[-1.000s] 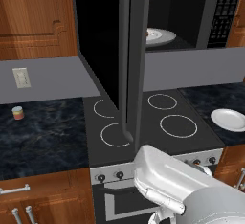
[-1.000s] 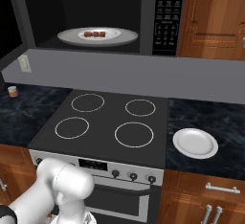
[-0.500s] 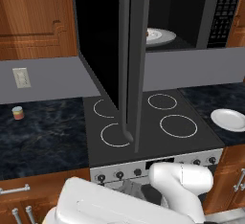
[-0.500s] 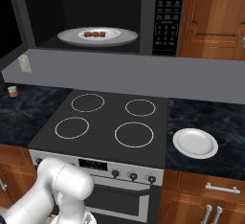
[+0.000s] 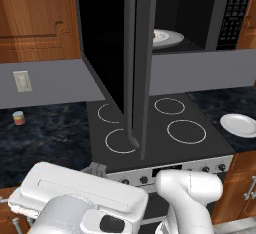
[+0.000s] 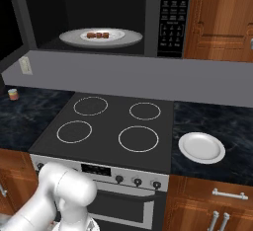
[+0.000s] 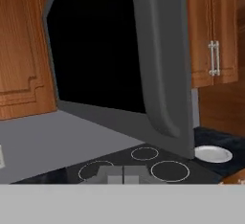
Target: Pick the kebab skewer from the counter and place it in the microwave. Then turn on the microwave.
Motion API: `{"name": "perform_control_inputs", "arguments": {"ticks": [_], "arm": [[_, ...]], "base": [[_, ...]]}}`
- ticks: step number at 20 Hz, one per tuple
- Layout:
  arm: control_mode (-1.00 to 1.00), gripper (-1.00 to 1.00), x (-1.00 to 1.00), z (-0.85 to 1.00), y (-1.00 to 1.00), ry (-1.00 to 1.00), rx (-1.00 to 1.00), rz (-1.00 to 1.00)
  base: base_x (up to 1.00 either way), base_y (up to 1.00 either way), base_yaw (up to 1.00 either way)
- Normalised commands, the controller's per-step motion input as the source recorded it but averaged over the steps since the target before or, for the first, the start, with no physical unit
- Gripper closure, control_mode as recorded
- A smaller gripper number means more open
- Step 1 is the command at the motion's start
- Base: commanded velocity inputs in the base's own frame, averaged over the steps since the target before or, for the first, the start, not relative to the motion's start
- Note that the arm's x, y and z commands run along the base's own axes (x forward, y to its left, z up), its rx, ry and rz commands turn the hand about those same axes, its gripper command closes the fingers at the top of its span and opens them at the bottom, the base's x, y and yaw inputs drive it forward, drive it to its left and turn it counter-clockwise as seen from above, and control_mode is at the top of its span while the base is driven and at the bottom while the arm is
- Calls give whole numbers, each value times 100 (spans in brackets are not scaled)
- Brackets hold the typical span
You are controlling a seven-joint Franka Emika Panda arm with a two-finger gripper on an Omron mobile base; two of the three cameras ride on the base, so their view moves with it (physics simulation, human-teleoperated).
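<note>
Overhead, open microwave (image 6: 99,22) with dark glass door (image 5: 137,63) swung wide above the ringed black stovetop (image 6: 108,126). Flanked by marbled counter (image 6: 217,126), round white plate (image 6: 201,147) at its right front edge. Inside, lumpy kebab skewer (image 6: 97,35) mid-plate. Gripper (image 7: 123,174) barely visible; it looks closed.

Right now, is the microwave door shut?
No, the microwave door hangs wide open, and the kebab skewer lies in plain sight on the white plate inside.
</note>
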Motion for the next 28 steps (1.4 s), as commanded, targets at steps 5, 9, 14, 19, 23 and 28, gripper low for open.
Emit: {"name": "perform_control_inputs", "arguments": {"ticks": [5,9,14,19,23,28], "arm": [[-100,100,52,-22,38,-6,-17,-3],[-100,100,58,-15,23,-3,-14,-12],[-100,100,68,-4,11,-2,-15,-18],[-100,100,69,0,8,-4,-15,-21],[-100,100,70,0,13,-2,-15,-22],[-100,100,58,0,4,-1,-13,-20]], "base": [[0,0,0],[0,0,0],[0,0,0],[0,0,0],[0,0,0],[0,0,0]]}}
